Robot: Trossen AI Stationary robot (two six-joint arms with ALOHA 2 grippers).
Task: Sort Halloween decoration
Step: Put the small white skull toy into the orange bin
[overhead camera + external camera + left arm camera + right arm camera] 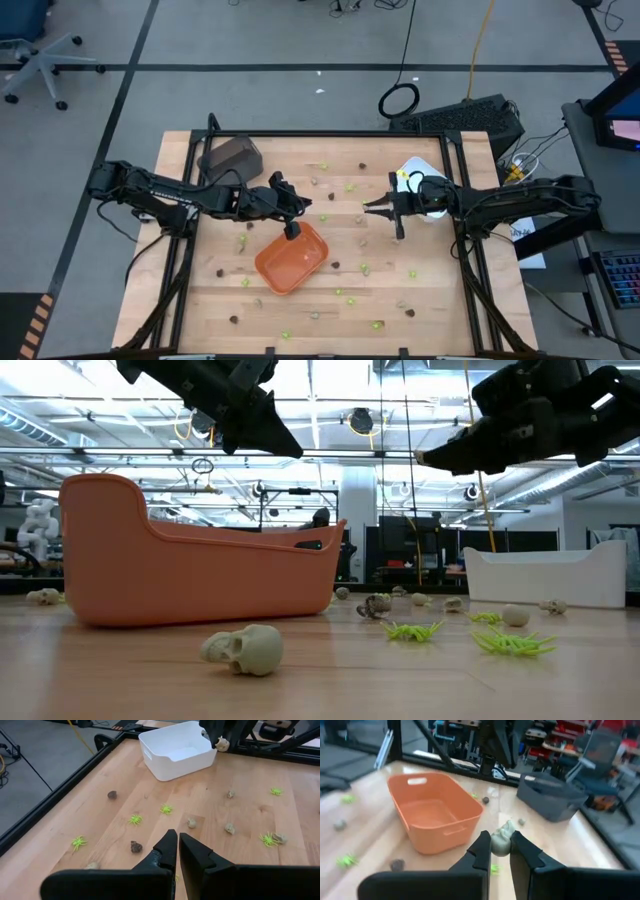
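Small Halloween decoration pieces lie scattered over the wooden table: lime-green spiders, dark brown lumps and tan-grey skulls. My right gripper hangs above the table's middle, pointing toward the left edge, shut on one tan-grey skull. My left gripper is shut and holds nothing. It hovers over the far rim of the orange tray and also shows in the high view. My right gripper pinches the tan-grey skull by its two sides between the free ends of its two fingers. The fingers lie nearly level, coming from the table's right side. The skull is lifted clear of the table and juts out past the fingertips.
A white tray stands at the far right, just behind my right gripper, and a dark grey tray at the far left. The orange tray sits left of centre. A black frame edges the table.
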